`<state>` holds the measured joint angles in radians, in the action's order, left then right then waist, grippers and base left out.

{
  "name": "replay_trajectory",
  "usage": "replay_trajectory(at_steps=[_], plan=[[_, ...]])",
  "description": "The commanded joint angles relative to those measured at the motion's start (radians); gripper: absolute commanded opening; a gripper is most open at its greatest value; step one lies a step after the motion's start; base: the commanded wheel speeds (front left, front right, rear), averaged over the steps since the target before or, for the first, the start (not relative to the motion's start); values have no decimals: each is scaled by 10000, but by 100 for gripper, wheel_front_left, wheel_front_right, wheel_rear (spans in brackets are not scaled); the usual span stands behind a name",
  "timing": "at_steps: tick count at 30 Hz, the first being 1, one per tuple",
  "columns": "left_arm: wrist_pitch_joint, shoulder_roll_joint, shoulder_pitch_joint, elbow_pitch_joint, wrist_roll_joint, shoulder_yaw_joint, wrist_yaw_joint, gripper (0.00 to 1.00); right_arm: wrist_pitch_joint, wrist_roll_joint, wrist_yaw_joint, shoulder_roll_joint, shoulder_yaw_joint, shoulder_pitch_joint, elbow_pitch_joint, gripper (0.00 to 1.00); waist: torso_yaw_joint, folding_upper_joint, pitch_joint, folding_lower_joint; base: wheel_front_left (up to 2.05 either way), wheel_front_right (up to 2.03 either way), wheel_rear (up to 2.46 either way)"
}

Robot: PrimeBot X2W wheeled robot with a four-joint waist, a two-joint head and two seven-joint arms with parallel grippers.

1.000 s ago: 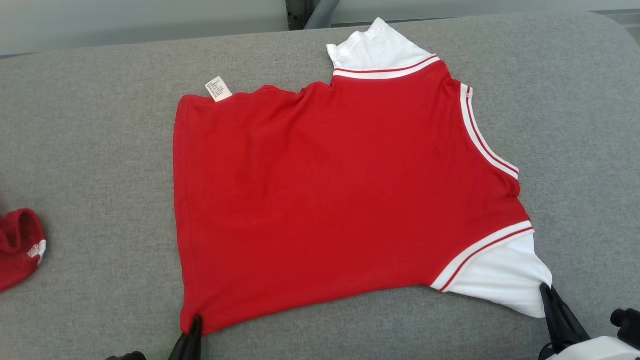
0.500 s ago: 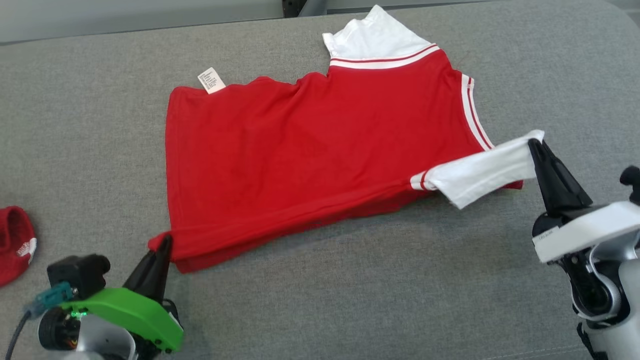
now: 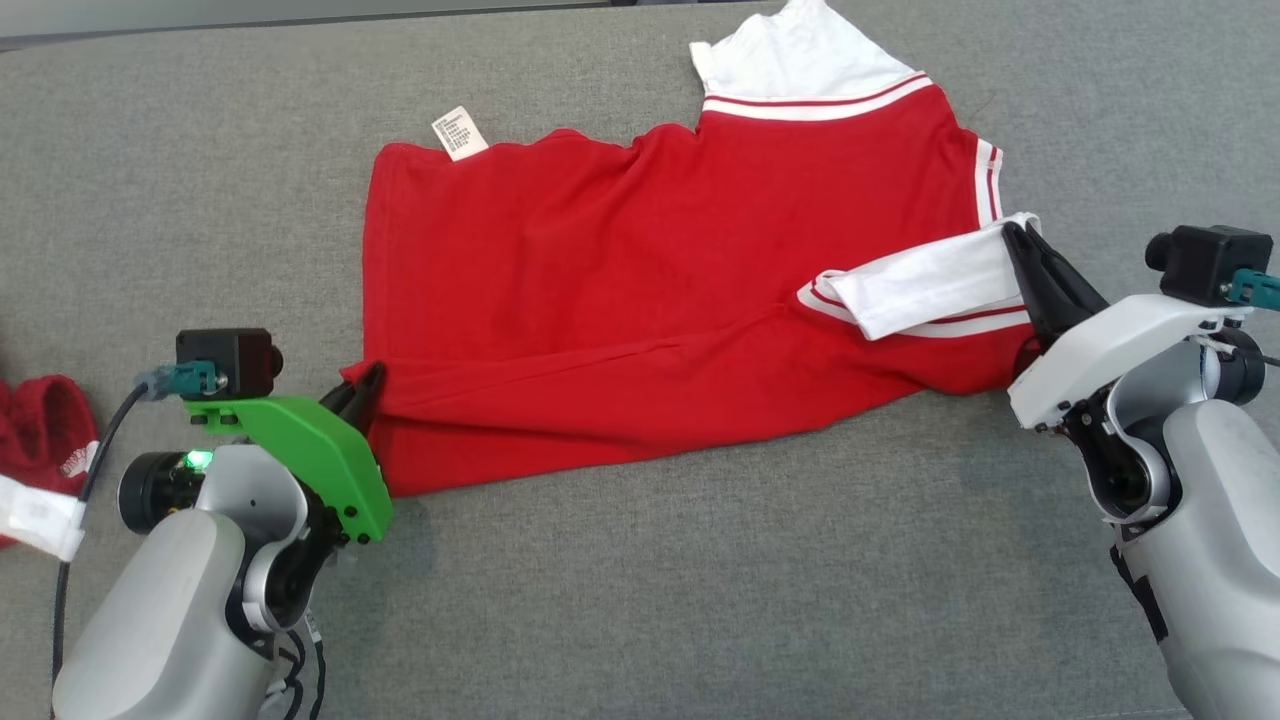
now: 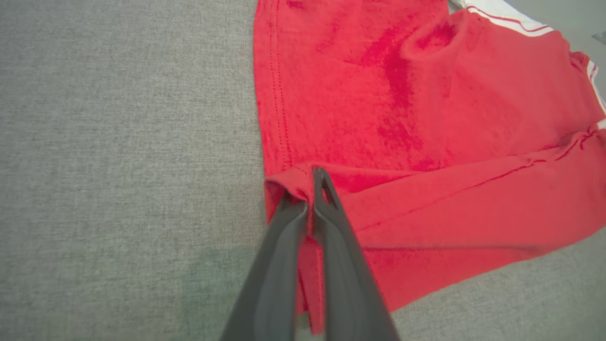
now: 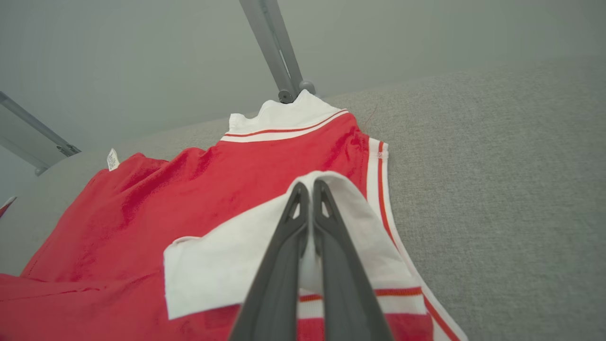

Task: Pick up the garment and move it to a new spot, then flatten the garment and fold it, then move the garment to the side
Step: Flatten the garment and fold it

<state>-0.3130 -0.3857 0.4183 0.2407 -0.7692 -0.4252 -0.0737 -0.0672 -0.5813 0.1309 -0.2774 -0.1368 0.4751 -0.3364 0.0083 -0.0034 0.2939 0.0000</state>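
The garment (image 3: 640,270) is a red shirt with white sleeves and white-and-red trim, spread on the grey padded surface (image 3: 640,600). Its near edge is folded up over the body. My left gripper (image 3: 370,380) is shut on the red hem corner at the garment's near left; the left wrist view shows its fingers (image 4: 326,222) pinching that corner of the garment (image 4: 402,94). My right gripper (image 3: 1015,235) is shut on the white sleeve (image 3: 920,285), lifted over the red body; in the right wrist view my right gripper (image 5: 307,187) clamps the white sleeve (image 5: 222,270).
A second red cloth item (image 3: 40,440) with a white patch lies at the far left edge. A white care label (image 3: 458,133) sticks out of the garment's far left corner. A grey metal post (image 5: 277,52) stands behind the surface. Bare grey surface extends in front.
Both grippers have carried the garment's near edge away from me, folding hem and white sleeve over the red body. The head camera has also shifted.
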Motion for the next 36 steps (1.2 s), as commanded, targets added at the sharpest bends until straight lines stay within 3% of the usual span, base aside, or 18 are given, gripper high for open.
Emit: replay_trajectory(at_steps=[1, 4, 6, 7, 8, 10, 11, 12, 17, 23, 28, 36], plan=[[-25, 55, 288, 211, 27, -43, 118, 0, 87, 147, -3, -32, -70, 194, -172, 0, 6, 34, 22, 0, 0, 0, 0], [-79, 213, 728, 919, 80, -200, 301, 0, 300, 327, -3, -41, -162, 531, -748, 0, 8, 34, 46, 0, 0, 0, 0], [-39, 292, 977, 1283, 115, -267, 401, 11, 412, 420, -3, -18, -241, 723, -1067, 0, 5, 34, 65, 0, 0, 0, 0], [-22, 361, 1089, 1439, 120, -300, 455, 22, 485, 459, -3, -6, -258, 806, -1210, 0, 6, 34, 69, 0, 0, 0, 0], [28, 424, 1183, 1548, 130, -324, 486, 37, 551, 510, -3, -4, -253, 884, -1354, 0, 9, 34, 71, 0, 0, 0, 0], [118, 505, 1335, 1820, 104, -320, 540, 100, 749, 636, -3, 19, -205, 1006, -1641, 0, 19, 34, 60, 0, 0, 0, 0], [160, 540, 1390, 1924, 89, -327, 544, 100, 880, 714, -3, 53, -172, 1066, -1761, 47, 21, 34, 47, 0, 0, 0, 0], [163, 576, 1451, 2040, 74, -330, 555, 100, 1018, 815, -3, 81, -149, 1110, -1877, 100, 19, 34, 33, 0, 0, 0, 0], [648, 611, 1310, 2240, 144, -224, 474, 100, 1762, 1146, -4, 192, -199, 1154, -2193, 100, -34, 34, -116, 0, 0, 0, 0], [1578, 581, 458, 1657, 42, 69, 293, 100, 2761, 1605, -4, -76, -105, 609, -1742, 100, -74, 34, -422, 0, 0, 0, 0], [3202, 578, -927, 542, 324, 360, -55, 100, 3253, 2767, -4, -181, 541, -526, -495, 100, -123, 34, -803, 0, 0, 0, 0], [5394, 567, -3124, -386, 1060, 273, -223, 100, 3320, 4535, -4, 886, 1755, -3173, 2046, 100, -280, 34, -1369, 0, 0, 0, 0]])
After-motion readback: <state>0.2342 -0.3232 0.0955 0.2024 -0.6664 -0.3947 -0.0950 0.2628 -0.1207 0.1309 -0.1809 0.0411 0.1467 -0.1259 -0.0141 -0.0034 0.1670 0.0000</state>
